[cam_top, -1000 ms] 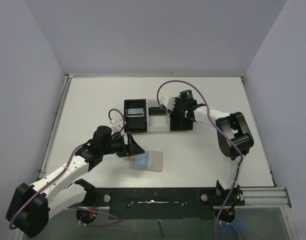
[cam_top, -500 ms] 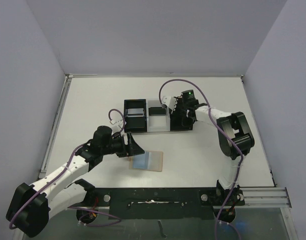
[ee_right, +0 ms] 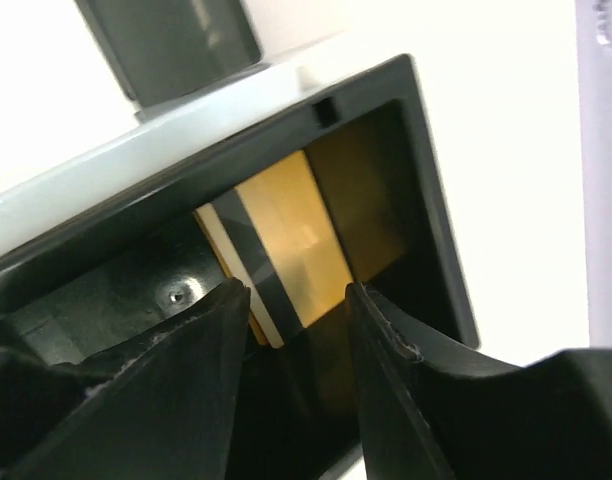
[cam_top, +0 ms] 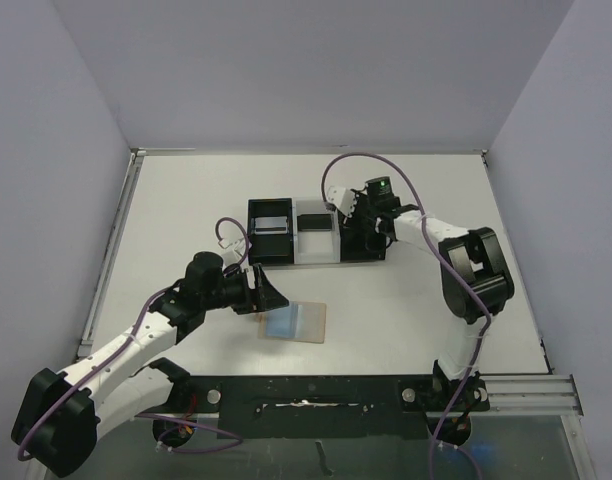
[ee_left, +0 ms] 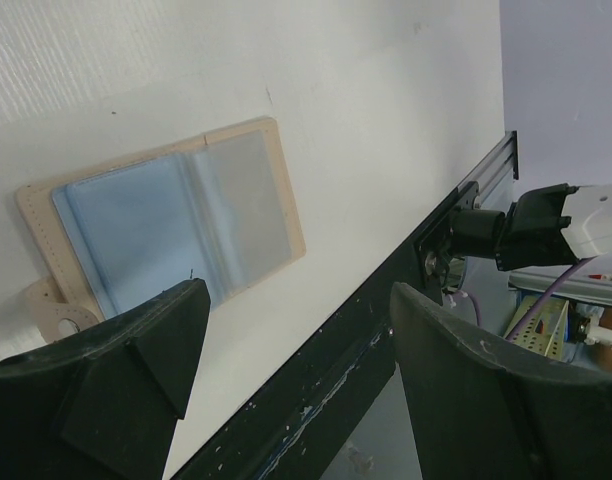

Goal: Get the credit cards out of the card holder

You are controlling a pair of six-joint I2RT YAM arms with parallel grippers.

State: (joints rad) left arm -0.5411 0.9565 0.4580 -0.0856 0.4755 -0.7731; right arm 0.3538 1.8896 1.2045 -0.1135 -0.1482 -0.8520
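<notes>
Just ahead of my spread left claw, the card holder lies open, long axis pointing away from it; blue-grey credit card in the nearer half; my right claw, slightly spread, hangs over a gold card.

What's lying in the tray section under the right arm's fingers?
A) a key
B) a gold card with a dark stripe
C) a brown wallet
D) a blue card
B: the right wrist view shows a gold card with a dark stripe inside the black compartment.
</notes>
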